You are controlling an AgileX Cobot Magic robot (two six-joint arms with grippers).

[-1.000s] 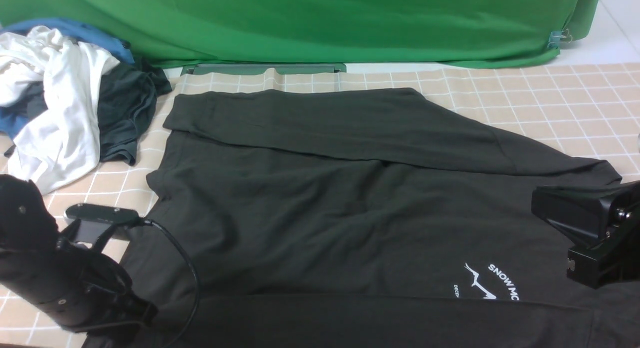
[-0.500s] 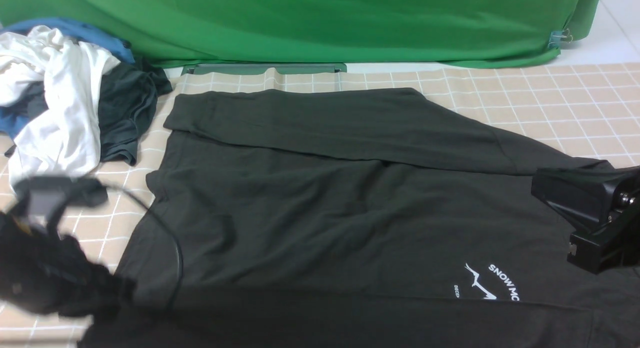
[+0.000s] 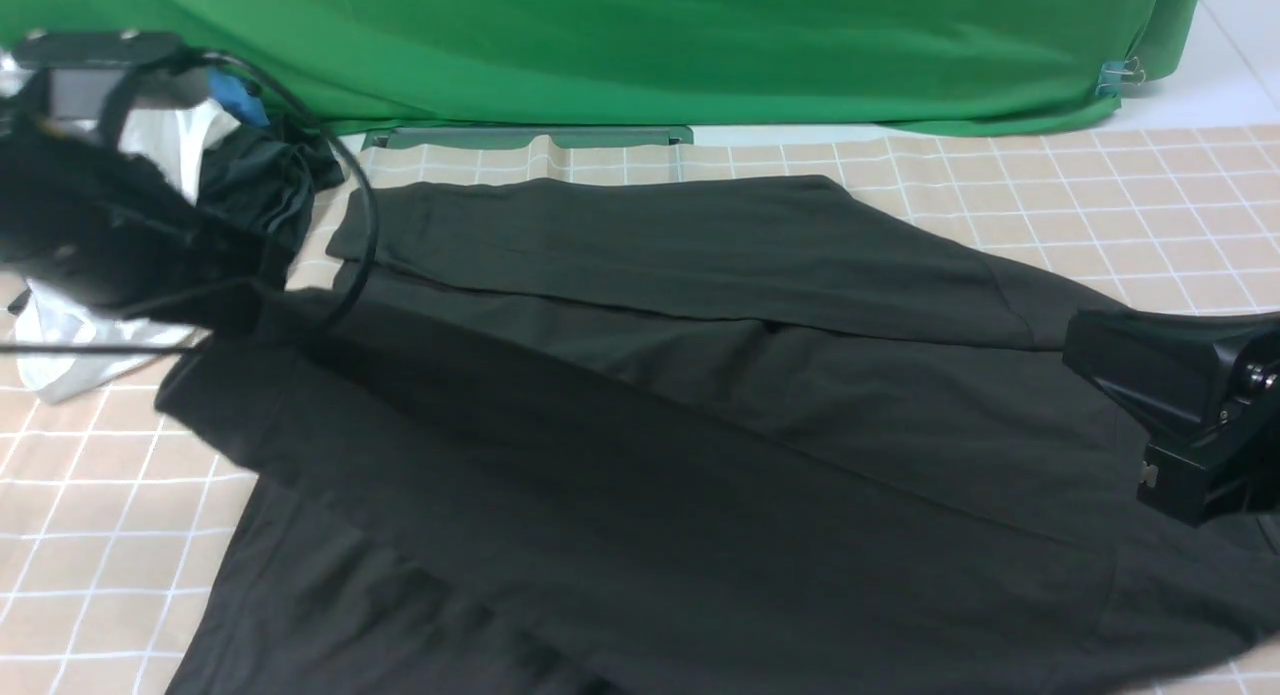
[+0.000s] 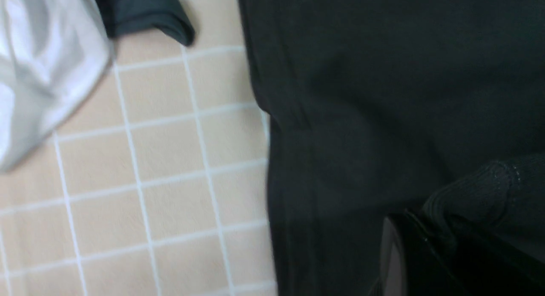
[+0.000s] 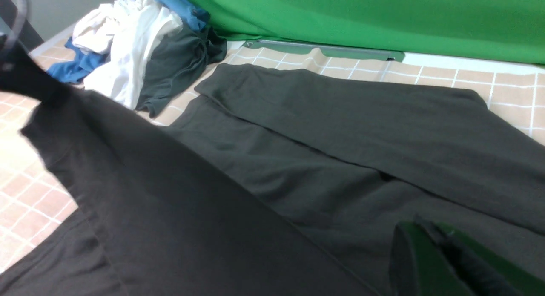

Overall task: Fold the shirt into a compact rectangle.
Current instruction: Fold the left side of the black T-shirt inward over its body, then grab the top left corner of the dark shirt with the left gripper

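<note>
The black shirt lies spread over the checked tablecloth, its far sleeve folded across the top. My left gripper is raised at the back left, shut on a ribbed edge of the shirt. A long dark layer stretches from it diagonally to the near right and covers the chest print. My right gripper hangs high above the shirt's right side. Its fingers are shut, and I see no cloth between them.
A pile of clothes sits at the back left: a white garment, a blue one and a dark grey-teal one, right beside my left arm. A green backdrop closes off the far side. The left wrist cable loops over the shirt.
My left gripper has swung from the near left up to the back left, dragging the shirt's near layer over the body and hiding the print. The right gripper has risen slightly.
</note>
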